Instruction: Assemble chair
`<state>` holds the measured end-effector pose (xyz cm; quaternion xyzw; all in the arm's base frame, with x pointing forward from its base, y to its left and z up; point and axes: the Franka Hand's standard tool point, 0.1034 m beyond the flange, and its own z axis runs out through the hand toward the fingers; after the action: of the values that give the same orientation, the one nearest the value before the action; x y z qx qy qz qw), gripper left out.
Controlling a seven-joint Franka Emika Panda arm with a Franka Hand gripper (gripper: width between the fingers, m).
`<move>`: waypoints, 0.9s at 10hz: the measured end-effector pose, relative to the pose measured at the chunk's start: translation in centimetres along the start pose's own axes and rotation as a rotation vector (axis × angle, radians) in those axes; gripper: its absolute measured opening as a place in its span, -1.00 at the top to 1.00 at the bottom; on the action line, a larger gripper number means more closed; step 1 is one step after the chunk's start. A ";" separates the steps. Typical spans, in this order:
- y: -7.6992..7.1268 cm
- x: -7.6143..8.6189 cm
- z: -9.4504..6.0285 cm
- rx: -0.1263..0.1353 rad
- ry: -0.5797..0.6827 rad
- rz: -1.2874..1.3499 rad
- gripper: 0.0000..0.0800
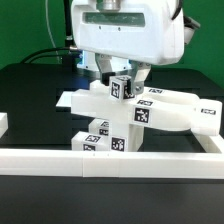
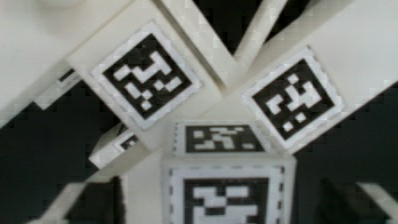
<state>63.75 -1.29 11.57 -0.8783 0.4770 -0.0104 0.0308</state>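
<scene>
In the exterior view the fingers (image 1: pixel 124 84) hang just above the part-built chair (image 1: pixel 140 112) on the black surface (image 1: pixel 30 95), grip state unclear, while the wrist view shows tagged chair parts (image 2: pixel 221 150) joined directly beneath, assembly seemingly unfinished.

My claw (image 1: pixel 122 78) shows above the tagged chair parts (image 1: pixel 140 110); my wrist view crops them, blurred.

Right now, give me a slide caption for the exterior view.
Robot gripper poised over the cluster of white blocky tagged chair parts beside the long plain white border rail.
</scene>
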 end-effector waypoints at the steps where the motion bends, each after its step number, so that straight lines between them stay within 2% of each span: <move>1: -0.1 0.0 -0.1 -0.001 0.003 -0.121 -0.57; 5: -0.1 0.1 -0.1 -0.003 0.004 -0.409 -0.62; 6: -0.2 -0.1 -0.2 -0.012 0.012 -0.536 -0.62; 7: -0.5 0.0 -0.2 -0.004 0.029 -0.635 -0.62; 9: -0.5 0.0 -0.1 -0.005 0.038 -0.858 -0.62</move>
<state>64.15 -1.05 11.69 -0.9968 0.0688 -0.0375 0.0128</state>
